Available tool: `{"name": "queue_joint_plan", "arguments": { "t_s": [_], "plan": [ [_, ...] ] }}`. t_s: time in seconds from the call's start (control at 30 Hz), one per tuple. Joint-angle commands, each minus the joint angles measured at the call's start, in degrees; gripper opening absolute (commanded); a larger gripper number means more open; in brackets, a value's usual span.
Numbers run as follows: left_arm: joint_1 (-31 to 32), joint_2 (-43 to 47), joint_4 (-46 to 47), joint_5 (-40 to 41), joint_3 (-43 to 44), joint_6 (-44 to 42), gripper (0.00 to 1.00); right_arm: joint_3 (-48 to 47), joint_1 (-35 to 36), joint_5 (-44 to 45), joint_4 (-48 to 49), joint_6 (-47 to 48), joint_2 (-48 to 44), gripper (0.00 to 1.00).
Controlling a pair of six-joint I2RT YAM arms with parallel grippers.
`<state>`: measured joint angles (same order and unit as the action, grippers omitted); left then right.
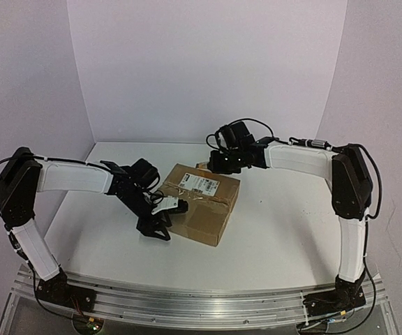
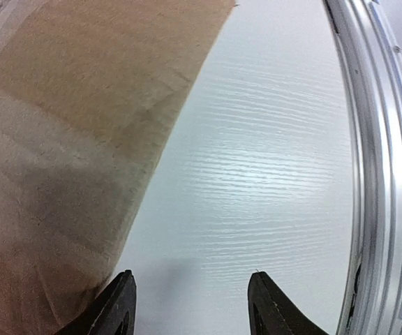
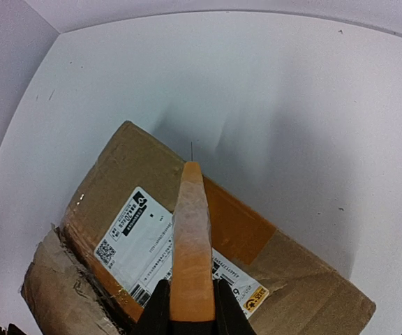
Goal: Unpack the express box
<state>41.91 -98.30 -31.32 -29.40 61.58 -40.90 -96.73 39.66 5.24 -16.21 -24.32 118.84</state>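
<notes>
**Right wrist view, nearest the lens.** An orange blade-like tool (image 3: 190, 237) rises from the right claw (image 3: 190, 303), which is clenched on its base. Its tip reaches just past the edge of the express box (image 3: 117, 167), beyond the brownish tape strip (image 3: 239, 227) and the white barcode label (image 3: 145, 244). I cannot tell whether the blade touches the tape.

**Box.** It rests flat on the white surface (image 1: 278, 230), between the two arms and turned at an angle to them. The top flaps appear closed, and one ragged end (image 3: 54, 279) looks crumpled.

**Left claw** (image 2: 190, 303). Released, with nothing between its fingers. It is held low, and one finger (image 2: 121, 307) is just beside the box's side wall.

**Periphery.** An aluminium rail (image 2: 368, 174) borders the surface.

**Progress, as I judge it from the console.** Early. The tape has yet to be slit and the flaps raised, and the hidden contents remain to be lifted out
</notes>
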Motion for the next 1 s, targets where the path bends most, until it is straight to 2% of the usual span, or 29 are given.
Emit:
{"name": "queue_joint_plan", "arguments": {
  "t_s": [0.0,0.07,0.13,0.23,0.37,0.43,0.57,0.63,0.77,0.97],
  "plan": [
    [-0.96,3.54,-8.76,-6.68,6.40,-6.38,0.56,0.86,-1.71,-1.29,2.67,1.43,-6.82,0.00],
    [-2.49,3.62,-10.27,-6.57,9.60,-5.20,0.56,2.52,-2.34,-1.35,2.62,1.85,-9.98,0.00],
    [-4.40,1.59,-11.65,-6.83,15.35,-3.18,0.61,4.62,-2.48,-1.87,2.58,2.04,-13.16,0.00],
    [-6.17,-5.88,-13.33,-4.56,26.97,1.03,0.73,9.05,-2.81,-2.68,2.48,-0.06,-17.78,0.00],
    [-6.23,-17.20,-21.42,-2.43,40.24,-0.92,0.81,16.77,-3.35,-3.36,1.88,-4.52,-22.69,0.00],
    [-6.23,-21.12,-23.54,-1.78,44.07,-2.86,0.86,20.00,-3.60,-3.55,1.57,-7.29,-24.96,0.00],
    [-6.11,-24.82,-23.67,-0.87,46.24,-6.58,0.87,25.98,-4.17,-4.01,1.15,-11.23,-28.68,0.00],
    [-5.98,-27.39,-24.82,-0.44,48.50,-6.81,0.85,29.06,-5.04,-4.72,1.15,-13.51,-30.86,0.00],
    [-5.51,-33.35,-30.19,-0.47,55.45,-6.98,0.75,34.04,-5.55,-5.41,1.18,-16.44,-35.13,0.00],
    [-4.57,-34.83,-36.46,-3.47,56.00,-10.63,0.54,39.96,-6.20,-5.25,1.20,-19.64,-40.47,0.00]
  ]
}}
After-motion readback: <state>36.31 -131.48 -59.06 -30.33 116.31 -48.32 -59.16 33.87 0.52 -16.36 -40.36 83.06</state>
